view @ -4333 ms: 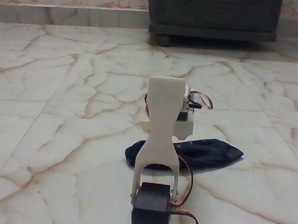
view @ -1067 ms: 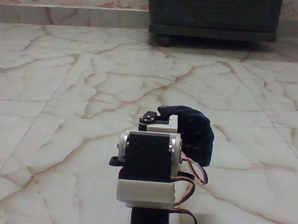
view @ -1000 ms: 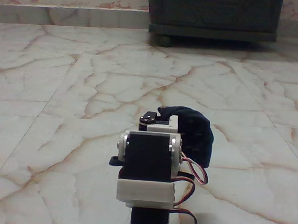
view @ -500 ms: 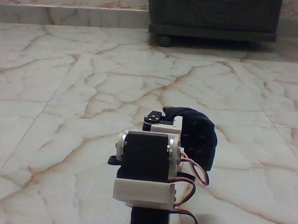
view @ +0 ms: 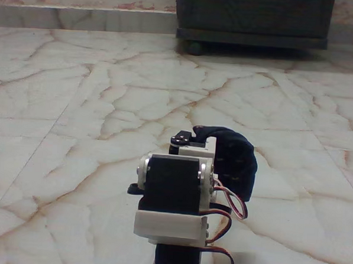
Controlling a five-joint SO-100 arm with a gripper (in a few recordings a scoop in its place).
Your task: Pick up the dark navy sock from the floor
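Looking from low behind the arm, saw the sock (view: 234,161) bunched into a dark navy hump just beyond and to the right of the wrist block (view: 173,185), draped over the far end of the arm. Hung mostly down the right side in the fixed view, with its top edge arching over the white bracket (view: 194,149) near the small black horn. Seemed raised off the floor (view: 76,132) for most of its bulk, though could not tell whether its lower right edge was touching the tiles or hanging just above them.

Could not see the fingers at all: hidden behind the black motor and the white housing in front of them. Could not tell how wide they stood, nor confirm directly what they had hold of. Judged from the way the cloth sat piled against the arm's tip, rather than lying flat, that it was probably pinched there, but that was a reading, not a thing seen.

Judged the deciding relation to be this: weight of the sock falling to the right of the arm's line and forward of the wrist, no longer stretched long across the floor but folded into a short, tall lump. Reckoned any lift would need to go straight up, since limp cloth hanging off one side could slip or drag. Noted the dark cabinet (view: 253,18) well apart at the back wall, clear of all this.
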